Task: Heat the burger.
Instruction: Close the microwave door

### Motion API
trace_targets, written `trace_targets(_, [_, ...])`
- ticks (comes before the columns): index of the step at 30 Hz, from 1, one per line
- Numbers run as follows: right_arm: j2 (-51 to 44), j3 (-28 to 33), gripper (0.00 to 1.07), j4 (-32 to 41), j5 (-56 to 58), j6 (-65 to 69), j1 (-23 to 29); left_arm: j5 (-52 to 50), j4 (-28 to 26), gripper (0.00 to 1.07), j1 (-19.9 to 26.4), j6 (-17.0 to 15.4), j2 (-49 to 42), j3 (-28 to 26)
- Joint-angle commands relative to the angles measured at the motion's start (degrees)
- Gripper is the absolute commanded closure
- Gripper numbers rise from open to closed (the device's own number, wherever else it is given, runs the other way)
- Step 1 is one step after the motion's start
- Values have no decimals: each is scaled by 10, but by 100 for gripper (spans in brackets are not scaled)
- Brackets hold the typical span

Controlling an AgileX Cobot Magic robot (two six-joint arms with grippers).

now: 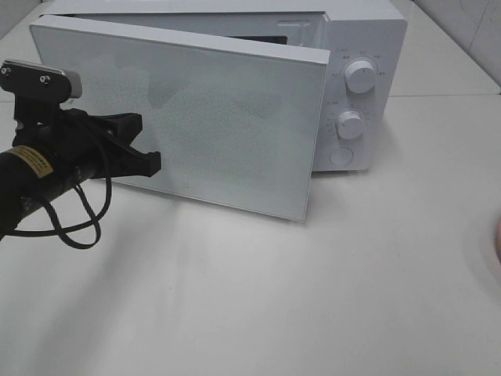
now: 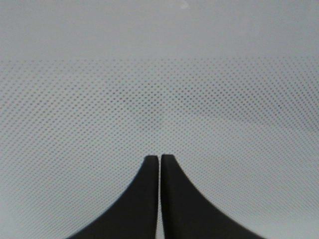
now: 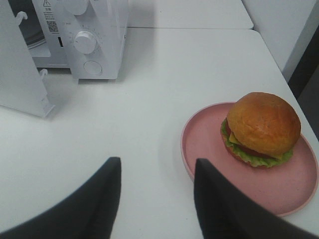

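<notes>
Your microwave (image 1: 344, 86) stands at twelve o'clock on the white table (image 1: 313, 298), its door (image 1: 180, 117) swung half open across the cavity. Your left gripper (image 1: 149, 160), fingers pressed together, sits against that door. You have one burger (image 3: 261, 128) on one pink plate (image 3: 209, 144), at three o'clock beside your empty, spread right gripper (image 3: 157, 199). Count two knobs (image 1: 360, 74).

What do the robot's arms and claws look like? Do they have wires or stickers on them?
The left arm is black and tube-shaped, with a yellow sticker and a looping black cable. A small grey and black camera box sits on top. The left gripper has two black fingers that curve to thin tips. The right gripper shows two broad, smooth black fingers; no wires are visible there.
</notes>
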Motion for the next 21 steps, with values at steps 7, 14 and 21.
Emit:
trace_targets(7, [-17, 1, 62, -2, -5, 3, -3, -5, -46, 106, -20, 25, 1, -29])
trace_targets(14, [-17, 1, 62, -2, -5, 3, -3, 29, -46, 106, -20, 30, 1, -62])
trace_targets(21, [-17, 1, 62, -2, -5, 3, -3, 41, -47, 106, -20, 30, 18, -78])
